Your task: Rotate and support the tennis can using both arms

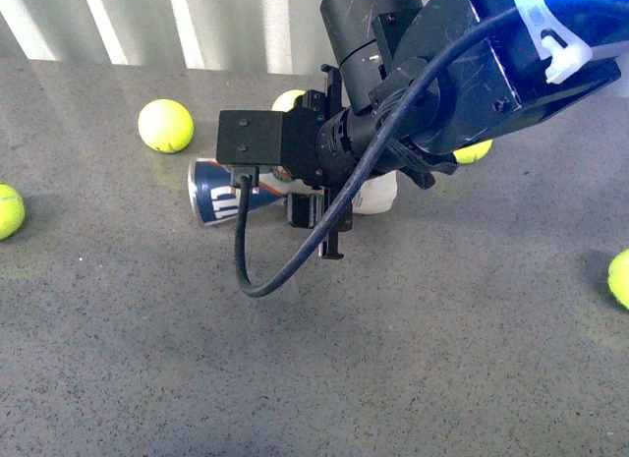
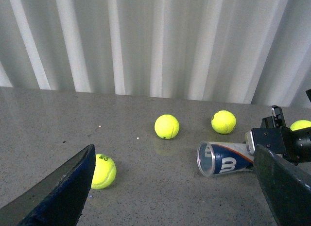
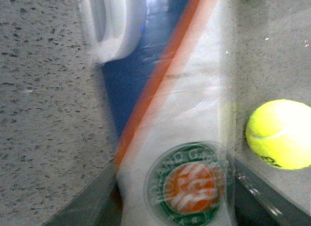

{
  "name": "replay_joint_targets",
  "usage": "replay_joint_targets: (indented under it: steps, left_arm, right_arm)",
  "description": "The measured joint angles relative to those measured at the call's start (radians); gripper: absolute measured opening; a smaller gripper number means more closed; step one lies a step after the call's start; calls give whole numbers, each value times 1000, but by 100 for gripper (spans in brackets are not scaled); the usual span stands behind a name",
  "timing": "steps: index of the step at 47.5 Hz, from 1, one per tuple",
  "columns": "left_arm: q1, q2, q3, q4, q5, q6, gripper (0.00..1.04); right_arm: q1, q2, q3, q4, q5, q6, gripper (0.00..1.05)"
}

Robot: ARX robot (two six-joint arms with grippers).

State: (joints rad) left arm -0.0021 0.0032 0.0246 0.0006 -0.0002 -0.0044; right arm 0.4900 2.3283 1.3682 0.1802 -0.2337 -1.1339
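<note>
The tennis can (image 1: 221,192) lies on its side on the grey table, open rim to the left, blue-and-white label showing. My right gripper (image 1: 314,209) comes in from the upper right and is shut on the can's middle. In the right wrist view the can (image 3: 184,114) fills the gap between the fingers, with its orange stripe and round green logo; the gripper (image 3: 175,206) grips it near the logo. My left gripper (image 2: 175,197) is open and empty, held above the table, well short of the can (image 2: 226,158). The left arm is not in the front view.
Yellow tennis balls lie around the table: far left (image 1: 165,125), left edge (image 1: 8,211), right edge (image 1: 621,277), and behind the arm (image 1: 474,150). One ball (image 2: 103,171) lies near a left finger; one (image 3: 279,133) lies beside the can. A pleated curtain hangs behind.
</note>
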Motion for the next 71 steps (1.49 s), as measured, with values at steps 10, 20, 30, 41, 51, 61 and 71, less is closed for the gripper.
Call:
replay_joint_targets:
  steps: [10, 20, 30, 41, 51, 61, 71]
  left_arm:
    - [0, 0, 0, 0, 0, 0, 98]
    - [0, 0, 0, 0, 0, 0, 98]
    - [0, 0, 0, 0, 0, 0, 98]
    - [0, 0, 0, 0, 0, 0, 98]
    - [0, 0, 0, 0, 0, 0, 98]
    - [0, 0, 0, 0, 0, 0, 98]
    - [0, 0, 0, 0, -1, 0, 98]
  right_arm:
    - [3, -17, -30, 23, -4, 69, 87]
    - [10, -100, -93, 37, -31, 146, 97]
    - [16, -236, -182, 81, -44, 309, 97]
    - [-38, -522, -357, 151, 93, 790, 97]
    - [-94, -629, -406, 130, 219, 1130, 97]
    - [-82, -611, -581, 554, 532, 1146, 80]
    - [-181, -798, -869, 860, 533, 1138, 44]
